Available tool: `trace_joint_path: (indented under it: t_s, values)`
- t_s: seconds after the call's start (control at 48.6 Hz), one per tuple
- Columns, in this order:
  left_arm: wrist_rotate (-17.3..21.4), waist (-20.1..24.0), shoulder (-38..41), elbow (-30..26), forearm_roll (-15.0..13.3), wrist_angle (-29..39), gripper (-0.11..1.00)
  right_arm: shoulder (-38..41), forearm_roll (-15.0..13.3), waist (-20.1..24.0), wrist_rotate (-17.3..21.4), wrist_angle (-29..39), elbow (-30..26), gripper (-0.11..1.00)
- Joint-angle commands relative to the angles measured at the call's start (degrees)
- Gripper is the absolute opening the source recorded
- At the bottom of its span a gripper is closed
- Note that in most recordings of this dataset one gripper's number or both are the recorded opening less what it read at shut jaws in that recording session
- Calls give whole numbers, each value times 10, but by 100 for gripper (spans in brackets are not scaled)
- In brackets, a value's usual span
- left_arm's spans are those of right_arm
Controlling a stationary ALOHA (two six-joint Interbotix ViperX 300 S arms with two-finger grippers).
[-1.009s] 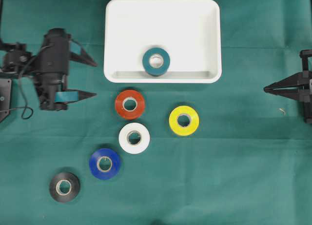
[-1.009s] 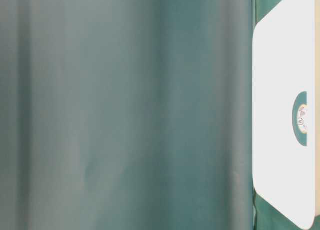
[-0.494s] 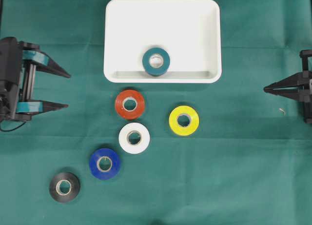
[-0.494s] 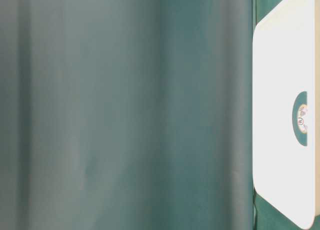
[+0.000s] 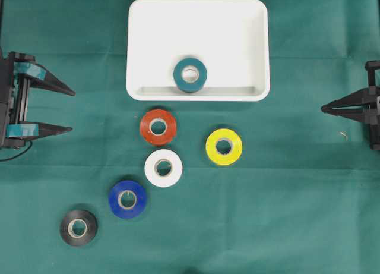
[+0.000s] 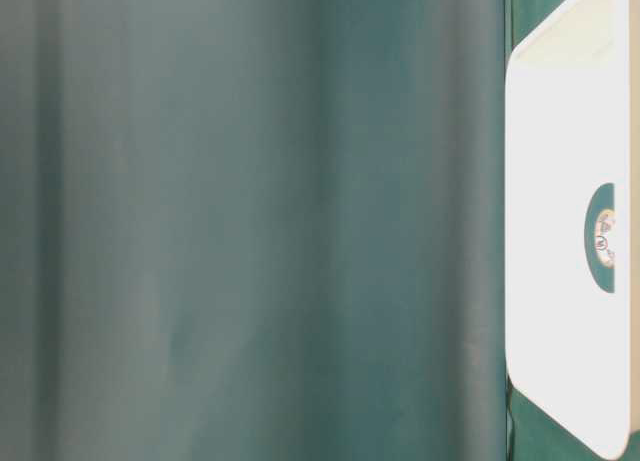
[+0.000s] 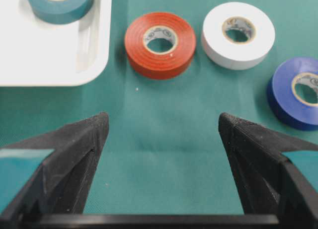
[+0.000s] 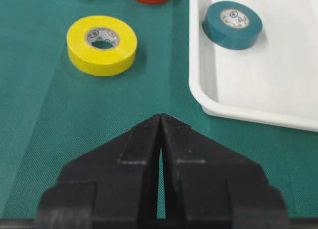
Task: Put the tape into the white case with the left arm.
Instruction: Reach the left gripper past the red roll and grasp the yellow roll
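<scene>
We saw the teal tape roll (image 5: 190, 75) lying flat inside the white case (image 5: 154, 24), close to the case's near rim, well apart from the left gripper (image 5: 66, 112), which sat at the left edge of the overhead view with its two teal-banded fingers spread wide and nothing between them. From the left wrist camera the same gripper (image 7: 163, 124) showed bare green cloth (image 5: 285, 214) between its tips, with the corner of the case (image 7: 30, 65) and the teal roll (image 7: 58, 3) up to the left.

We counted six tape rolls in all: one teal in the case, and five on the cloth, namely one red (image 5: 158, 127), one white (image 5: 163, 167), one yellow (image 5: 224, 147), one blue (image 5: 127, 199) and one black (image 5: 78, 227). There was one case and two grippers.

The red roll lay just below the case's near rim, the white just beside it lower down, then blue and black trailing diagonally toward the lower left; yellow sat apart to the right. Nothing lay between the left gripper and the case. The right gripper (image 5: 324, 109) rested at the right edge, its all-black fingers pressed together and holding nothing, as its own camera (image 8: 160, 117) confirmed. The table-level view showed mostly blurred green cloth and the case (image 6: 560, 101) at its right side.
</scene>
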Motion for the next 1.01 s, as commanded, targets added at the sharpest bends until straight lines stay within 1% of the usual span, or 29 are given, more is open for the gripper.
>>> trace_joint_path:
  t_s: [0.0, 0.309, 0.412, 0.618, 0.844, 0.988]
  values:
    - [0, -3, 6, -6, 1, -3, 91, 4, -1, 0, 1, -6, -5, -9]
    - [1, -2, 10, -11, 0, -7, 90, 4, -1, 0, 1, -6, -5, -9]
    - [1, -3, 24, -11, 0, -22, 90, 4, -1, 0, 1, -6, -5, -9]
    - [2, -11, 89, -28, 0, -41, 90, 4, -1, 0, 1, -6, -5, -9]
    - [7, -38, 170, -72, 1, -55, 90, 4, -1, 0, 1, -5, -5, -9]
    - [8, -44, 214, -100, 2, -56, 90, 4, -1, 0, 1, -6, -5, -9]
